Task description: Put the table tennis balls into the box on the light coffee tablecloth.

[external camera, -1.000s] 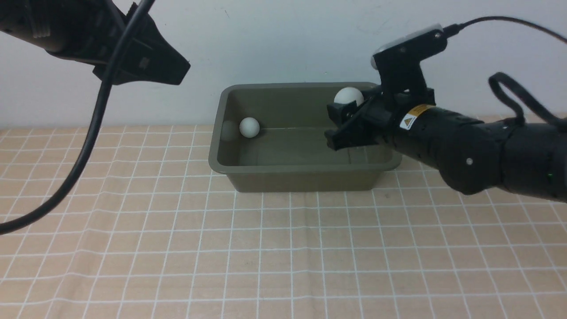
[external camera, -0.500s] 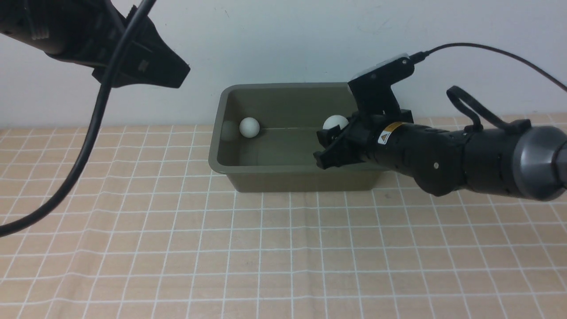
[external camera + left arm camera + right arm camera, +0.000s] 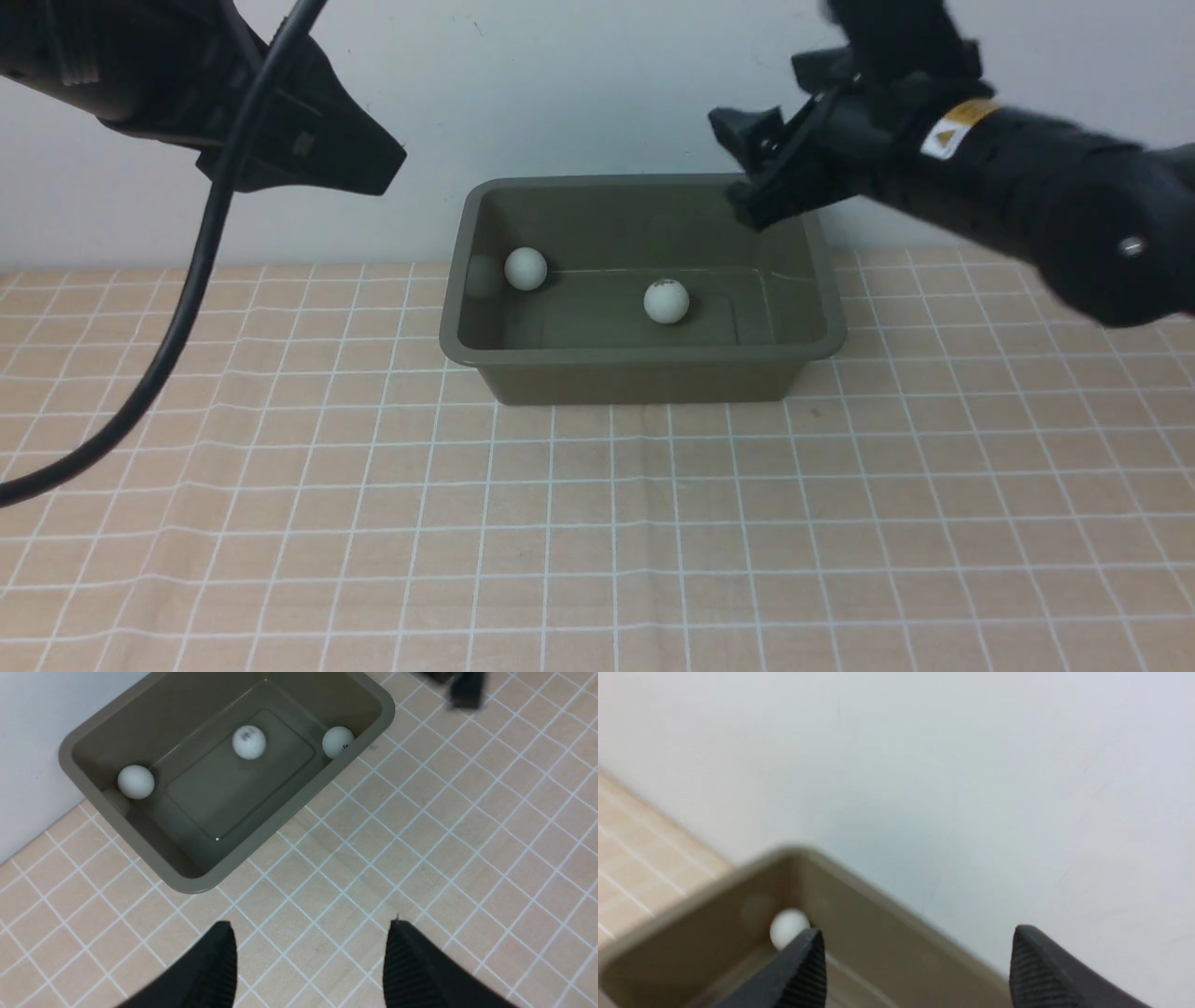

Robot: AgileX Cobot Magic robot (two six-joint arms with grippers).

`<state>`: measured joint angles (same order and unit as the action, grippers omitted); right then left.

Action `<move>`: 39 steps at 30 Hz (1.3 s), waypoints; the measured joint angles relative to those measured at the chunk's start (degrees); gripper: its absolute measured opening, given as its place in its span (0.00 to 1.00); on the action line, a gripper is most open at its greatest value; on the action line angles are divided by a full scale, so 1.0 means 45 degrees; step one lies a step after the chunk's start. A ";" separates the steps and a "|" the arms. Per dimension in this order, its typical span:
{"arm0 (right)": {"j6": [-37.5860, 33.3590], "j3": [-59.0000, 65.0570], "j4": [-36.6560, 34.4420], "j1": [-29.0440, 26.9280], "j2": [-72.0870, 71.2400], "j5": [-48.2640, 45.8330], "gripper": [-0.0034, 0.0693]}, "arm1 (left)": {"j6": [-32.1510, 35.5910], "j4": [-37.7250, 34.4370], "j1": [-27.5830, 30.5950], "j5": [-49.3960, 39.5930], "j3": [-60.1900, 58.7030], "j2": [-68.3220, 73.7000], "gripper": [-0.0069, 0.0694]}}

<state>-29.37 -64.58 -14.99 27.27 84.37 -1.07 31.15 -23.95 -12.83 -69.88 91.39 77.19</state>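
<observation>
3 balls (image 3: 249, 742) lie in the box (image 3: 635, 378), below and apart from the right gripper (image 3: 738, 168), which gapes wide and empty.

My right arm (image 3: 1027, 187) wears a yellow label (image 3: 954, 130) with a dark warning triangle; its print is too small for me to read. The middle ball (image 3: 249, 742) and the corner ball (image 3: 338, 742) each carry a tiny dark mark, illegible too.
</observation>
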 joint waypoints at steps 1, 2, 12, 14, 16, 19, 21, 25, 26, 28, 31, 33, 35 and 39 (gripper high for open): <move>-0.0028 0.0000 0.0000 -0.0052 -0.0838 -0.1030 0.71 | 0.0000 0.0000 0.0000 0.0000 0.0000 0.0000 0.55; -0.0028 0.0000 0.0000 -0.0108 -0.1529 -0.1808 0.71 | 0.0000 0.0000 0.0000 0.0000 0.0000 0.0000 0.55; 0.1486 0.0000 0.2053 -0.0151 -0.6248 -0.7965 0.71 | 0.0000 -0.0026 0.0000 0.0000 0.0000 0.0000 0.55; 0.2854 0.0000 0.3967 -0.0151 -0.7028 -0.9174 0.71 | 0.0000 -0.0038 0.0000 0.0000 0.0000 0.0000 0.55; 0.3817 0.0000 0.5244 -0.0151 -0.7523 -0.9876 0.71 | 0.0000 -0.0038 0.0000 0.0000 0.0000 0.0000 0.55; 0.5107 0.0000 0.6902 -0.0151 -0.8486 -1.0885 0.71 | 0.0000 -0.0215 0.0000 0.0000 0.0000 0.0000 0.55; 0.5361 0.0286 0.7090 -0.0172 -0.9063 -1.1026 0.71 | 0.0000 -0.0382 0.0000 0.0000 0.0000 0.0000 0.55; 0.5555 0.2079 0.6917 -0.0172 -1.0469 -1.0299 0.69 | 0.0115 -0.0617 0.0000 0.0000 0.0000 0.0000 0.55; 0.5555 0.2079 0.6917 -0.0172 -1.0469 -1.0299 0.69 | 0.0115 -0.0617 0.0000 0.0000 0.0000 0.0000 0.55; 0.5784 0.3662 0.6865 -0.0172 -1.1392 -0.9269 0.66 | 0.0173 -0.0616 0.0000 0.0000 0.0000 0.0000 0.55; 0.5866 0.5262 0.6852 -0.0172 -1.2164 -0.8098 0.64 | 0.0204 -0.0619 0.0000 -0.0024 0.0000 0.0000 0.55; 0.5909 0.6410 0.6852 -0.0172 -1.2584 -0.7066 0.62 | 0.0204 -0.0630 0.0000 -0.0029 0.0000 0.0000 0.55; 0.6098 0.7334 0.6852 -0.0172 -1.2884 -0.6194 0.60 | 0.0219 -0.0630 0.0000 -0.0029 0.0000 0.0000 0.55; 0.6594 0.8799 0.6852 -0.0172 -1.3077 -0.4580 0.58 | 0.0234 -0.0662 0.0000 -0.0029 0.0000 0.0000 0.55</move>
<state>0.31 -24.99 15.84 26.50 25.52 -21.68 32.20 -26.93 -12.83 -70.01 91.39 77.19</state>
